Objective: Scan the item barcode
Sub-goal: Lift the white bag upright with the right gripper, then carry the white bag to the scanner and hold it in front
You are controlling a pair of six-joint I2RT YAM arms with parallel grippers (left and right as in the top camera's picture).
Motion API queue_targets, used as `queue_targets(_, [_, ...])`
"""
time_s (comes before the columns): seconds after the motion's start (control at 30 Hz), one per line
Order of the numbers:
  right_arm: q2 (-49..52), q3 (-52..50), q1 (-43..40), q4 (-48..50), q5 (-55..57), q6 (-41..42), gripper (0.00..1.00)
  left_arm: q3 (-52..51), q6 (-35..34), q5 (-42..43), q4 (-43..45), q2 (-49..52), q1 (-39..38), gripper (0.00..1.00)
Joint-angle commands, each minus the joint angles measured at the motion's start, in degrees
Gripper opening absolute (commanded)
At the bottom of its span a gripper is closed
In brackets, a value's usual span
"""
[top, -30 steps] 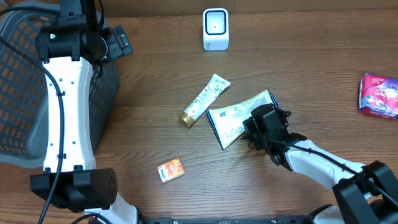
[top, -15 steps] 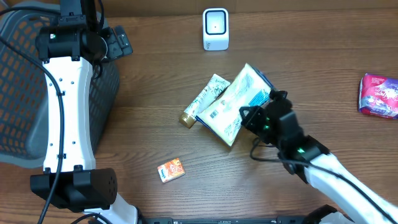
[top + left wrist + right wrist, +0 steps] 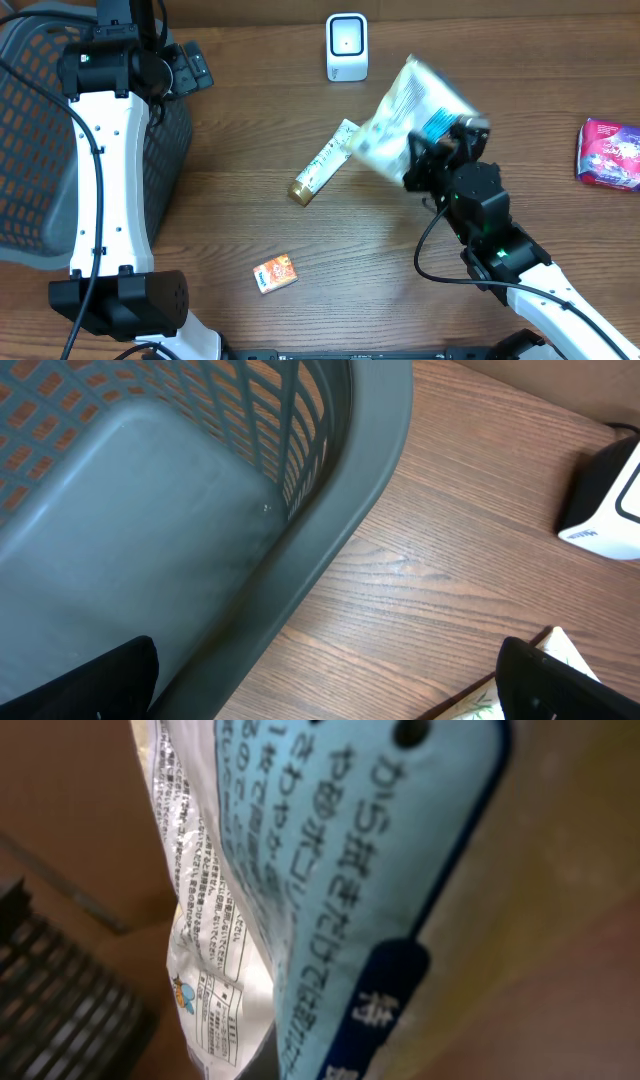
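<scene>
Your right fingers [image 3: 428, 160] are clamping one edge of the white-and-blue pouch [image 3: 408, 108], holding it tilted in the air above the desk [image 3: 500, 60] (its print is filling the wrist view). The scanner [image 3: 347, 46] is standing near, up-left of it. A tube [image 3: 328, 160] is lying just beside the pouch, with an orange box [image 3: 275, 272] and a pink packet [image 3: 609, 152] well apart. Your left fingers [image 3: 197, 68] are standing wide apart beside the basket [image 3: 30, 130].

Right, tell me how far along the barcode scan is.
Done: the white-and-blue plastic packet is off the wooden table, clamped in the shut right gripper. In hand: it hangs tilted in the air, short of the white box-shaped scanner. Left: showing its barcode to the scanner. The cream tube, small orange box and purple packet lie on the table.
</scene>
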Motion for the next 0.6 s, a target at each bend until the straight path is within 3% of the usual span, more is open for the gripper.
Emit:
queue_targets(0.0, [1.33,1.75,-0.2,7.45,13.16,-16.41,0.04,-0.09,0.04,0.24,-0.2,0.66,-0.07,1.0])
queue_targets(0.13, [7.15,1.75,-0.2,18.38,14.69,-28.09,0.04,-0.09,0.04,0.24,-0.2,0.66,-0.07,1.0])
queue_targets(0.23, [16.85,1.75,-0.39,32.7,18.4,-39.76,0.04,-0.09,0.04,0.26,-0.2,0.66,-0.07,1.0])
queue_targets(0.37, [28.3,2.47,-0.87,49.51,19.89,-47.8,0.04,-0.09,0.04,0.24,-0.17,0.66,-0.07,0.99])
queue_targets(0.47, [34.14,5.01,-0.83,54.29,17.33,-50.07,0.04,-0.09,0.04,0.26,-0.17,0.66,-0.07,1.0])
queue_targets(0.57, [37.27,9.03,-0.83,52.26,14.51,-50.27,0.04,-0.09,0.04,0.24,-0.2,0.66,-0.07,1.0])
